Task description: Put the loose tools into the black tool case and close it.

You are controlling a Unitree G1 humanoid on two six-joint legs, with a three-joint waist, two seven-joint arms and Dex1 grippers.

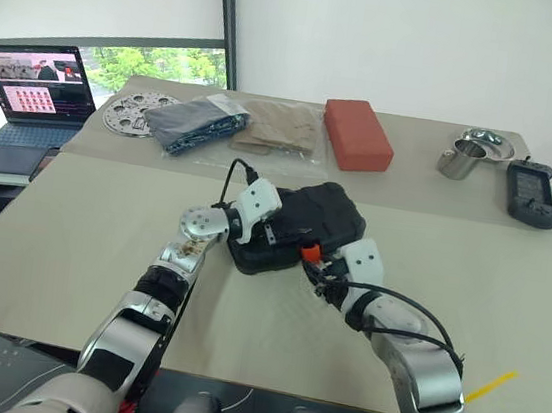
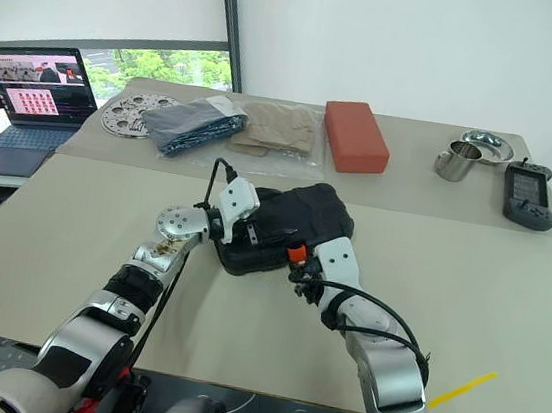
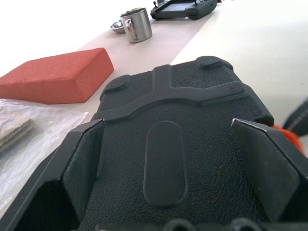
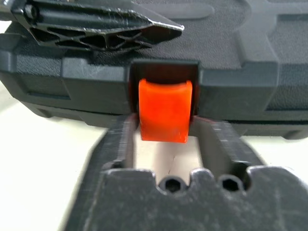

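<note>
On the table I count one black tool case (image 1: 299, 224), lid down, with one orange latch (image 4: 165, 110) on its front edge. There is one red-brown block (image 1: 358, 133), one steel cup (image 1: 462, 159) and one shallow metal bowl (image 1: 487, 143) just behind it. One dark handheld device (image 1: 532, 195) with a screen lies at the far right. I see one round perforated metal disc (image 1: 131, 112), one blue folded cloth in a clear bag (image 1: 198, 122) and one tan packet (image 1: 279, 126) beside it. One open laptop (image 1: 29, 101) stands on the side desk. One yellow strip (image 1: 491, 385) sticks out from my right arm near the table's front edge.

White wall (image 1: 427, 44), window (image 1: 153, 58), beige table (image 1: 81, 233)
</note>
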